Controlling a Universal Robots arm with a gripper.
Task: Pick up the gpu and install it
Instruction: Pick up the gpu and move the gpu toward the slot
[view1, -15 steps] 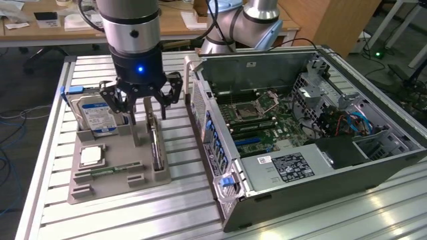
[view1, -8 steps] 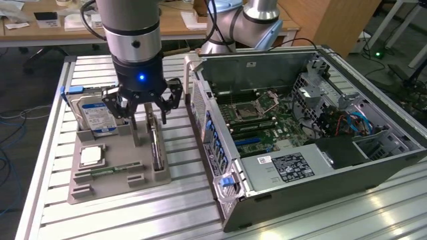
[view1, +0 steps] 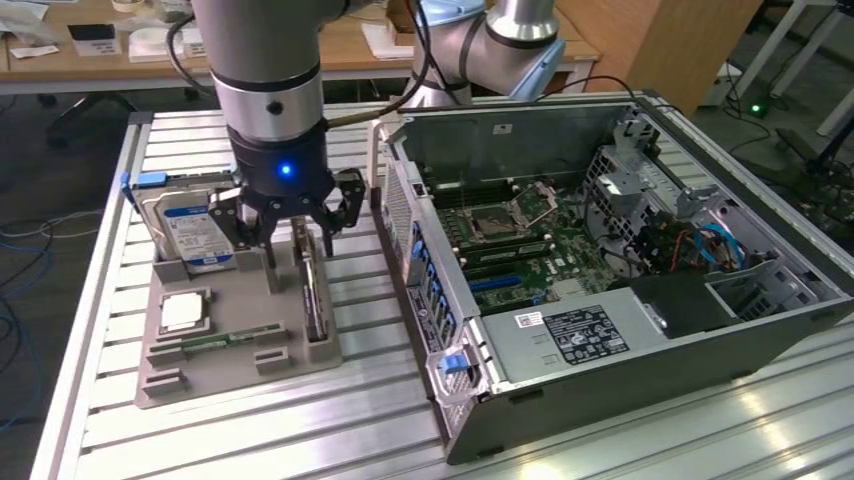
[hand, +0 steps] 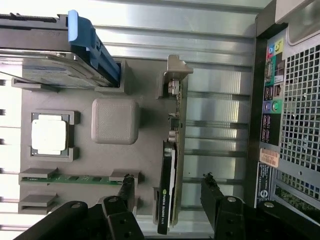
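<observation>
The gpu (view1: 314, 292) stands on edge in a slot of the grey holder tray (view1: 200, 375), on the tray's side nearest the computer case. In the wrist view the gpu (hand: 170, 170) is a thin dark card with its silvery bracket (hand: 176, 75) at one end. My gripper (view1: 296, 235) hangs low right over the card and is open. Its black fingers (hand: 126, 187) stand one on each side of the card, clear of both faces. The gripper (hand: 169, 182) holds nothing.
The tray also carries a hard drive (view1: 187, 228) with a blue handle, a square processor (view1: 180, 312) and a green memory stick (view1: 220, 340). An open computer case (view1: 601, 270) lies on the exterior view's right with its motherboard (view1: 514, 235) exposed. The table is ribbed aluminium.
</observation>
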